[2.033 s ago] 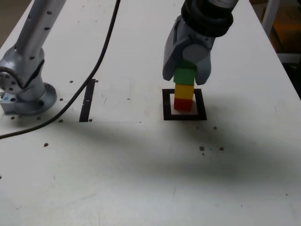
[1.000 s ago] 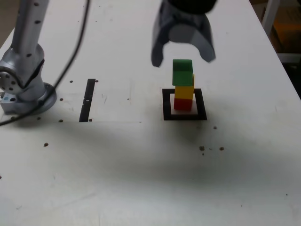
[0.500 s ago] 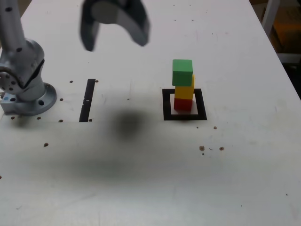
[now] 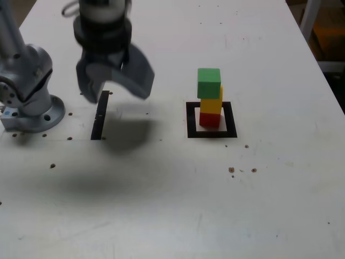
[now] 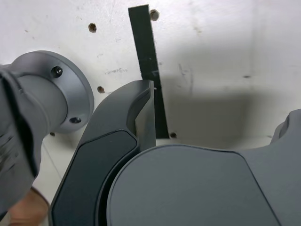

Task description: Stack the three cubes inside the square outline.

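Desk [image 4: 280, 178] white, scuffed and dotted with small dark holes; its right edge runs slantwise down the exterior view's right, its left edge shows at the upper left. Three cubes stand in one upright column, nearer the desk's right edge than its left: red cube [image 4: 209, 120] lowest, on the white centre of the square outline [image 4: 192, 133]; yellow cube [image 4: 211, 106] on the red; green cube [image 4: 208, 83] on top. Green sits slightly out of line with the yellow, over toward the exterior view's left, a strip of yellow showing past its right side. Black tape frames the column's foot, white showing between tape and red cube on the near side. Gripper [image 4: 117, 97] well apart from the column, over the part of the desk toward its left edge, fingers spread wide with bare desk seen between them. Its outline is smeared in the exterior view, so its height above the desk is probably best left unjudged. Wrist view: one finger [image 5: 146, 108] reaches across the straight black strip [image 5: 146, 44], the other far off to the side. Soft shadow [image 4: 126, 134] on the desk beside the strip. Arm base [image 4: 33, 116] bolted down near the desk's left edge, a round flange with dark bolt heads, the strip lying between it and the outline. Beyond the right edge, a pale upright bar [image 4: 309, 20] and something orange-brown [image 4: 330, 38].
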`<state>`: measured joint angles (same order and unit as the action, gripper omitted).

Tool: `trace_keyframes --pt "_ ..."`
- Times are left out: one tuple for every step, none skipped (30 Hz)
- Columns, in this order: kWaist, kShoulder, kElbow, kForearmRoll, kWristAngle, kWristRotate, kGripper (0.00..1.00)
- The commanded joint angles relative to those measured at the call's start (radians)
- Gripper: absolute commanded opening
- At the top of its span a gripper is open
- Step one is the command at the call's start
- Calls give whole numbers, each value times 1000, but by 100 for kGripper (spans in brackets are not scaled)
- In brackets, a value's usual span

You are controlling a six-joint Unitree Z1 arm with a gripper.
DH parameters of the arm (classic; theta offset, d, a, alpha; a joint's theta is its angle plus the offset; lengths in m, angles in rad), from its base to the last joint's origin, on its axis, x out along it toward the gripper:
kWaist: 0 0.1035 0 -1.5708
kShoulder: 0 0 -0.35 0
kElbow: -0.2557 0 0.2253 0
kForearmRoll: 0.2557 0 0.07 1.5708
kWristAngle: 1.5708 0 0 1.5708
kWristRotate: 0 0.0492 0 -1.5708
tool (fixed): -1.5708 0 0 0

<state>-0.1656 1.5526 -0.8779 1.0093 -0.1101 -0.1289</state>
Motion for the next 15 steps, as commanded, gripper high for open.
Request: trace_keyframes --pt "-9 19 44 6 2 2 100" --pt "-12 22 47 6 1 2 100" --pt "-14 22 50 6 0 2 100" --pt "-15 21 55 6 -1 2 100" --pt "-15 17 61 5 -1 2 100" --pt "-15 8 72 4 -2 2 100" --pt "-15 1 79 3 -2 1 100" --pt "-15 -8 86 3 -2 1 100" --pt "-15 -17 92 3 -3 0 100" --pt "-15 -27 99 3 -3 -1 100" --pt "-15 -35 102 3 -4 -3 100" --pt "-15 -40 105 3 -5 -5 100" --pt "-15 -44 107 4 -5 -8 100" --pt "-15 -46 108 4 -6 -12 100" --pt "-15 -47 108 4 -6 -15 100"
